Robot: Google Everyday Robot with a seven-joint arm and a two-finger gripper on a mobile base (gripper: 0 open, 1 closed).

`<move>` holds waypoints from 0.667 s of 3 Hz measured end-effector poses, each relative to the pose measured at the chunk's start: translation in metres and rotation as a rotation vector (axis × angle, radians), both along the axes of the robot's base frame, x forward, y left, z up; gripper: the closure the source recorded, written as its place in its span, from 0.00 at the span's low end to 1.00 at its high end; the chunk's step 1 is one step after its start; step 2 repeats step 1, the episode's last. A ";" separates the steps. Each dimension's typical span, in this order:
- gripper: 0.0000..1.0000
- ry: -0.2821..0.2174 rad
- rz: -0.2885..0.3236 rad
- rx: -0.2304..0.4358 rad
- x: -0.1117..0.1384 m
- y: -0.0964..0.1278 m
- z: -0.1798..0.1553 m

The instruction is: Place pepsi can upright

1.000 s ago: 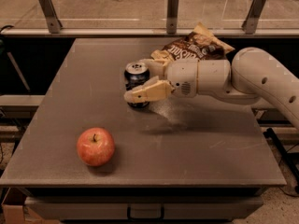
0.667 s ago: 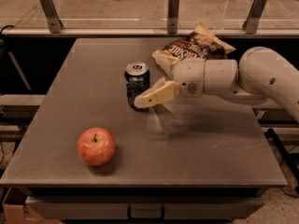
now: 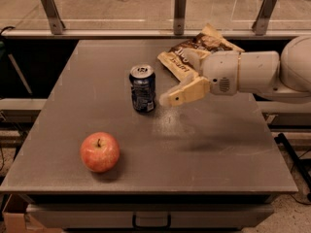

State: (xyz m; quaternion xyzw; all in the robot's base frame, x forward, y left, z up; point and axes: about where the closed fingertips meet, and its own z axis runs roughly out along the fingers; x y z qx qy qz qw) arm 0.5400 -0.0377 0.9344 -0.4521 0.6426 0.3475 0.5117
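Note:
The pepsi can [image 3: 143, 88] stands upright on the grey table [image 3: 204, 144], a little left of centre, its silver top and pull tab facing up. My gripper [image 3: 171, 97] hovers just to the right of the can, a small gap away and not touching it. Its tan fingers [image 3: 187, 92] point left toward the can and hold nothing. The white arm reaches in from the right edge.
A red apple [image 3: 99, 152] lies near the table's front left. A brown snack bag [image 3: 194, 52] lies at the back right, partly behind my wrist. A rail with metal posts [image 3: 180, 11] runs behind the table.
My gripper has drawn back to the right. The can now stands alone, upright.

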 end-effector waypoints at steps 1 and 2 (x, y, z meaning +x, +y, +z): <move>0.00 -0.053 -0.100 -0.061 -0.020 -0.055 0.042; 0.00 -0.053 -0.100 -0.061 -0.020 -0.055 0.042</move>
